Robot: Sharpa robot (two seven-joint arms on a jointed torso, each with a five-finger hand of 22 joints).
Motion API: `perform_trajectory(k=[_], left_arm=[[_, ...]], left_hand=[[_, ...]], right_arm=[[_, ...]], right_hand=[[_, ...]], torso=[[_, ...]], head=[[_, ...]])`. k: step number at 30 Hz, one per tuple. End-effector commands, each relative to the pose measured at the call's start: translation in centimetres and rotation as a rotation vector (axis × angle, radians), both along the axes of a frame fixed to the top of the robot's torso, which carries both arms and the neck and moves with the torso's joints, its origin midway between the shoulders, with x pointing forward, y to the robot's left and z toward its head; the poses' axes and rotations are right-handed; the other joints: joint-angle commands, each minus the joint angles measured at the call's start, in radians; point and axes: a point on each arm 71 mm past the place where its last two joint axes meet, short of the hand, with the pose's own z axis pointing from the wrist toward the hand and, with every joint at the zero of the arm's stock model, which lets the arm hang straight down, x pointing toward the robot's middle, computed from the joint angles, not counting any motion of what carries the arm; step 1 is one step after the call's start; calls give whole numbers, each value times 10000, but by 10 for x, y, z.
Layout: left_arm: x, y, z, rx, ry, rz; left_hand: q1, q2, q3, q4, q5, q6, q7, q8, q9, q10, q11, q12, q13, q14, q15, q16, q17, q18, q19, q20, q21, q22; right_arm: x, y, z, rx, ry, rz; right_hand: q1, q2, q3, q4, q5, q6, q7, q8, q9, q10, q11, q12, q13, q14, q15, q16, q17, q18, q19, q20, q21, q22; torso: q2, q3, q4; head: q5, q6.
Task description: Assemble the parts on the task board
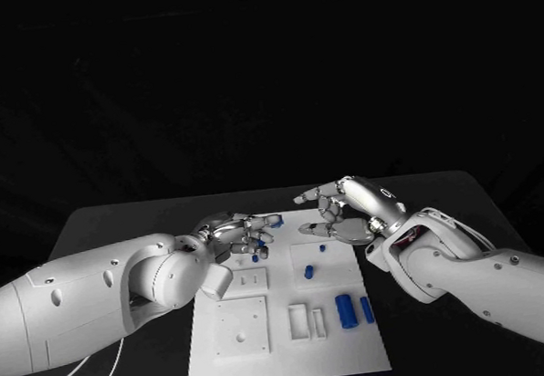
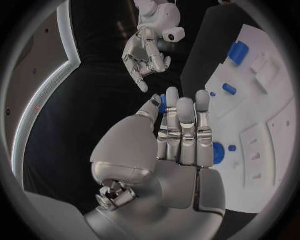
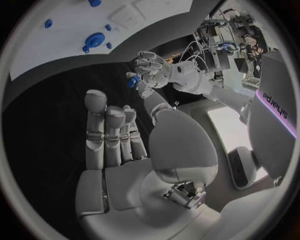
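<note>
A black table point(image 1: 117, 224) sits before a dark background, with the white task board point(image 1: 291, 351) lying along its middle. Nearest on the board, a raised square plate point(image 1: 242, 327) occupies the near left part, and just beside it are two hollow, open-topped white trays point(image 1: 307, 321). Next to those lie two blue cylinders point(image 1: 346, 310), side by side and close to the board's right edge. Farther up, a smaller blue part point(image 1: 309, 271) rests near the board's middle, and another small blue part point(image 1: 256, 257) sits close to the left hand.

The left hand point(image 1: 240, 233) hovers over the far left corner of the board. It pinches a small blue part point(image 3: 132, 81) at its fingertips; the right wrist view shows this piece between the tips, though its exact shape is too small to tell. In the left wrist view, its fingers point(image 2: 186, 125) are held straight and together, with a glimpse of blue behind them.

The right hand point(image 1: 348, 209) hangs over the far right corner of the board, well apart from the blue cylinders. Its fingers are spread and loosely curved, holding nothing. In the right wrist view its palm is open with the fingers point(image 3: 109, 135) extended side by side.

A blue round knob-like part point(image 2: 217, 152) stands on the board in the left wrist view.
</note>
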Motion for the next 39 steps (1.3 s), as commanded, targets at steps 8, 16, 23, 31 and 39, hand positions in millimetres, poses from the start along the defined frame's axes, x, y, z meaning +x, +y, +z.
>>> perform_trajectory(k=[8, 16, 23, 31, 39], left_arm=[[-3, -10, 0, -466, 339, -613], [-7, -16, 1, -360, 195, -1051], [-8, -19, 1, -197, 118, -1310], [-9, -21, 1, -177, 94, -1490], [-8, -21, 1, -184, 94, -1535]], left_hand=[[-25, 61, 358, -447, 76, 440, -388, 35, 9, 431, -52, 45, 10, -49, -14, -55, -12, -99, -3, -16, -42, -21], [-40, 62, 369, -523, 182, 444, -383, 35, 6, 423, -46, 19, -2, -68, -9, -66, -18, -95, -22, -11, -39, -22], [-45, 68, 375, -561, 171, 444, -380, 37, 8, 428, -45, 12, -5, -68, -8, -63, -18, -91, -27, -8, -37, -24], [-50, 68, 373, -585, 170, 454, -384, 37, 16, 426, -48, 13, -4, -69, -9, -61, -18, -89, -26, -8, -32, -24], [-60, 74, 369, -600, 158, 456, -383, 37, 22, 425, -44, 9, -6, -75, -7, -61, -19, -88, -34, -5, -32, -25]], right_arm=[[-3, 20, 2, -612, -811, -104], [-2, 27, -1, -777, -461, -23], [0, 28, -4, -980, -159, -17], [0, 29, -7, -1249, 73, 44], [1, 29, -8, -1364, 181, 100]], right_hand=[[-26, -18, -212, 238, -174, -149, 22, -18, -14, -15, 36, 109, 50, 3, 28, 85, 44, 79, 236, -11, 95, 465], [-28, 35, -298, 302, -196, -178, 31, -18, -14, -29, 45, 125, 56, -7, 36, 108, 61, 84, 236, -3, 108, 468], [-15, 112, -299, 312, -156, -98, 20, -11, -10, -11, 37, 166, 86, -1, 30, 144, 91, 81, 243, -5, 161, 481], [-109, 206, -268, 284, -66, 409, -92, -15, -4, 73, -37, 263, 168, 44, -24, 212, 147, 39, 271, -52, 354, 515], [-260, 438, -213, 385, -268, 1324, -371, 2, 42, 380, -217, 552, 456, 198, -159, 377, 282, -77, 343, -177, 777, 589]], torso=[[-2, -3, 3], [3, 2, -15], [-2, 9, -16], [3, 14, -23], [2, 16, -19]], head=[[76, 7], [65, 15], [33, -3], [54, -6], [67, -18]])
